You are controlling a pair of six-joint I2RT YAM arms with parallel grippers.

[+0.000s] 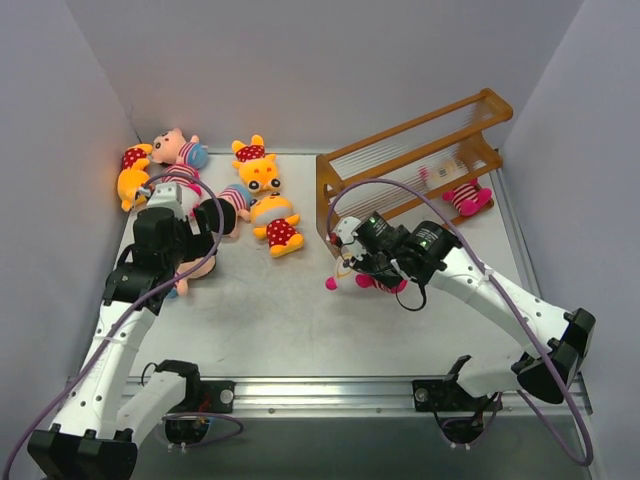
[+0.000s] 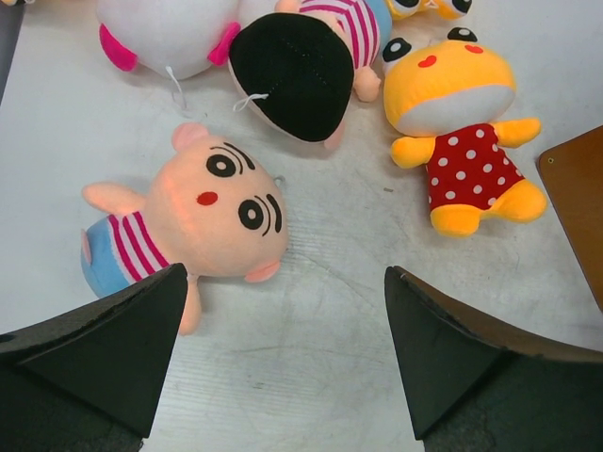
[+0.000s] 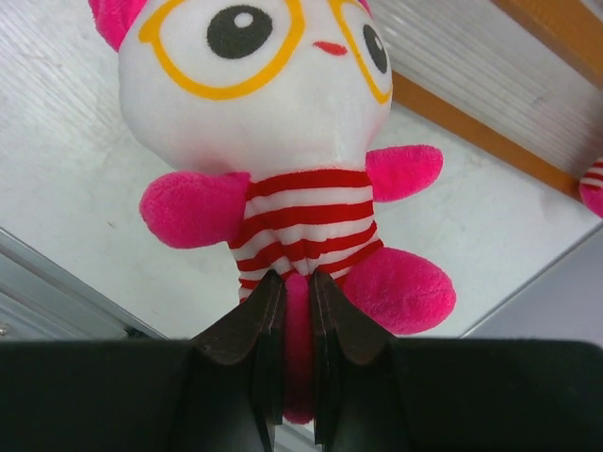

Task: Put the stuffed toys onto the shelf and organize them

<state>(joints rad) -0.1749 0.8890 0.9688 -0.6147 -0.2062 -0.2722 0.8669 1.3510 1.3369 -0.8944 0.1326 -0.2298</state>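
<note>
My right gripper [image 3: 290, 287] is shut on one magenta leg of a white-faced striped doll [image 3: 283, 122] and holds it just in front of the orange-brown shelf [image 1: 400, 160]; this doll [image 1: 346, 238] and gripper [image 1: 352, 265] also show in the top view. Another magenta-limbed doll [image 1: 466, 196] lies on the shelf's lower tier. My left gripper [image 2: 283, 358] is open and empty, hovering over bare table beside a peach-faced boy doll [image 2: 203, 212]. A yellow bear [image 2: 466, 141] lies to its right. More dolls lie at the back left [image 1: 180, 150].
Grey walls close in the table [image 1: 290, 310] on three sides. The shelf's rail [image 3: 471, 132] runs diagonally behind the held doll, and its corner [image 2: 579, 198] shows at the right of the left wrist view. A black-haired doll's head [image 2: 292, 71] lies ahead of the left gripper.
</note>
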